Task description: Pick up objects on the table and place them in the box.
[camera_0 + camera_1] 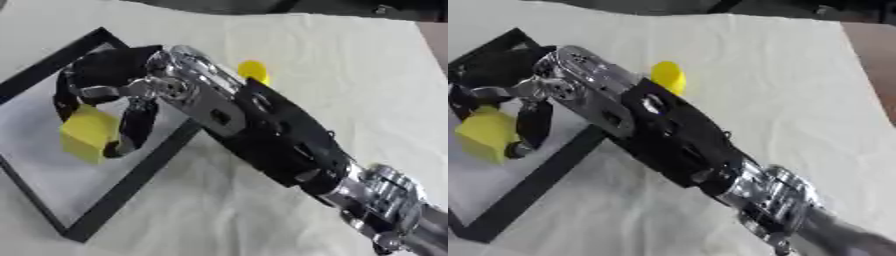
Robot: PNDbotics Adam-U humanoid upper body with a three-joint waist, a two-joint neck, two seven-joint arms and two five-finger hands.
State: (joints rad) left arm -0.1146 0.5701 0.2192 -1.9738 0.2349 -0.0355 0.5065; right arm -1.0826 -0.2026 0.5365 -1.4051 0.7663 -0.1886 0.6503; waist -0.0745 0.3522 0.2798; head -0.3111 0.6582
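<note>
One robot hand (109, 100) is showing, the right one, reaching in from the lower right on a long black and silver arm (280, 145). Its fingers (136, 127) are curling down around one yellow block (87, 132), grasping it from above, with the block sitting between the thumb side and the fingers and sticking out below them. The robot hand and block are hanging over the pale floor of one box (131, 185), a shallow tray with a black rim lying at the left. Whether the block is touching the box floor cannot be told. Behind the arm, outside the box, one second yellow thing (668, 76) with a rounded top is lying on the surface (780, 90), partly hidden by the arm. A pale cloth is covering the surface. The left robot hand is not showing.
</note>
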